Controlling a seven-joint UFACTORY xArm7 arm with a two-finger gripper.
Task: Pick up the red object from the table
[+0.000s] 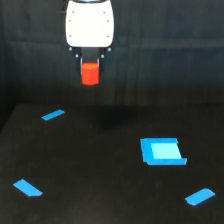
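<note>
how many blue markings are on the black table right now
4: a strip at far left, a strip at near left, a square patch right of centre, a strip at near right. None look hidden.

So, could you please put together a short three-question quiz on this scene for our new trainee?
1. True or false: the small red-orange cylinder is resting on the glossy black table.
2. Multiple choice: the square blue patch lies toward which side of the exterior view? A) left B) right C) dead centre
3. Fill in: the white gripper is shut on the ____.

Key:
1. False; it hangs above the surface, held between the fingers.
2. B.
3. Red-orange cylinder.
</note>
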